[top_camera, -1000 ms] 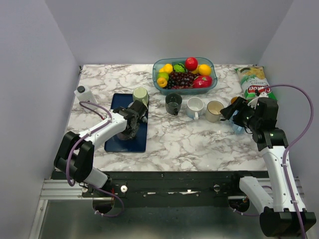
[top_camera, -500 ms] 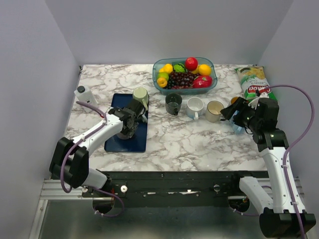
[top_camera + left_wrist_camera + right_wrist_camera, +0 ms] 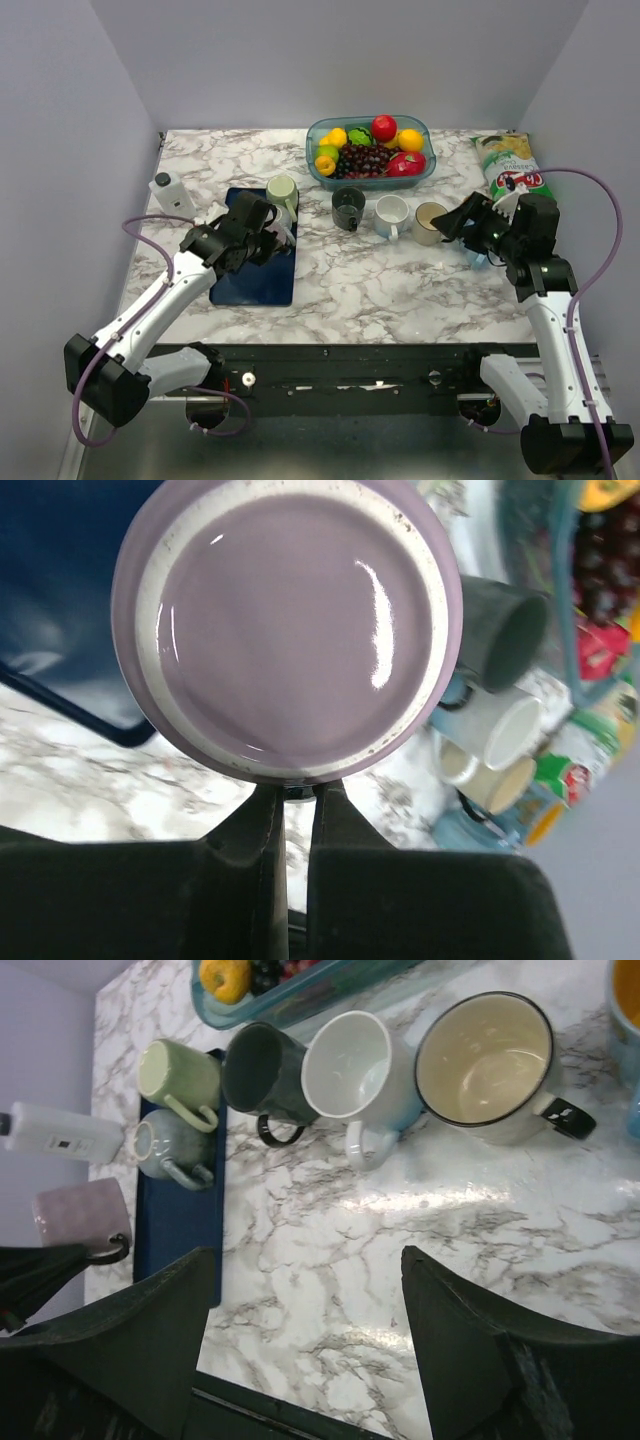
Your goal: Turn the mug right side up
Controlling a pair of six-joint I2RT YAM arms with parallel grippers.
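Mug (image 3: 290, 630): lilac, base facing the left wrist camera, held above the blue tray (image 3: 180, 1245).
Left gripper (image 3: 290, 805): pinched tight on the mug's handle.
Right gripper (image 3: 308, 1260): spread wide, empty, well apart from the mug.
Handling: probably stiff glazed ceramic, slick and breakable. The handle hold may swivel, so rotate slowly.

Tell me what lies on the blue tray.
A grey mug stands upside down on the blue tray, a green mug at its far end. The right fingers cover its near end in the wrist view; from above it looks bare.
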